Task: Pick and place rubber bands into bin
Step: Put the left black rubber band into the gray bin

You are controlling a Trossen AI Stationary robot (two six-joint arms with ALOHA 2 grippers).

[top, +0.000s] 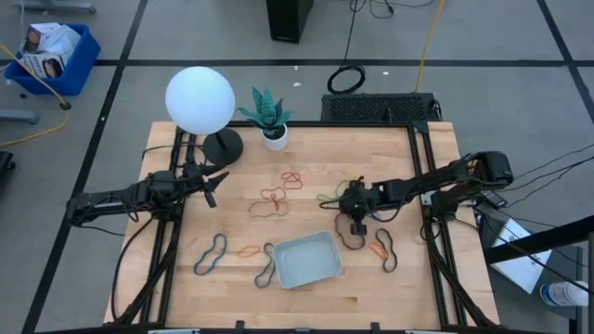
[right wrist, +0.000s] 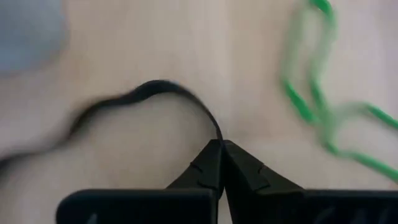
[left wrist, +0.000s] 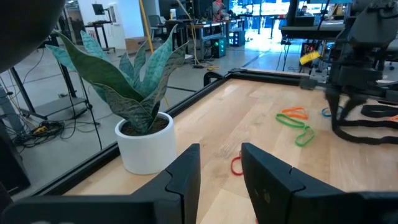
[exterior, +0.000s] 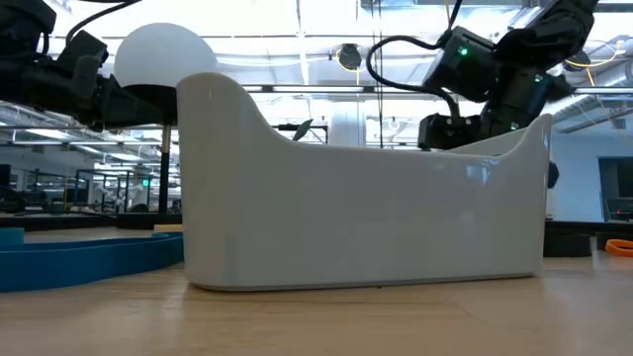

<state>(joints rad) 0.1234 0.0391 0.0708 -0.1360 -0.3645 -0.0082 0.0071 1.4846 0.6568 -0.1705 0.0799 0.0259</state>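
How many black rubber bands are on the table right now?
2 black bands. One pinched in the right end effector; one just right of that. Arms may hide more.

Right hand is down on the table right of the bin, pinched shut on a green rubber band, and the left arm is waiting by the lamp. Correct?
Not quite: the right hand is pinched shut on a black rubber band, not a green one. The right wrist view shows the green band lying off to the side, untouched. The rest holds: it is down right of the bin, and the left hand waits by the lamp.
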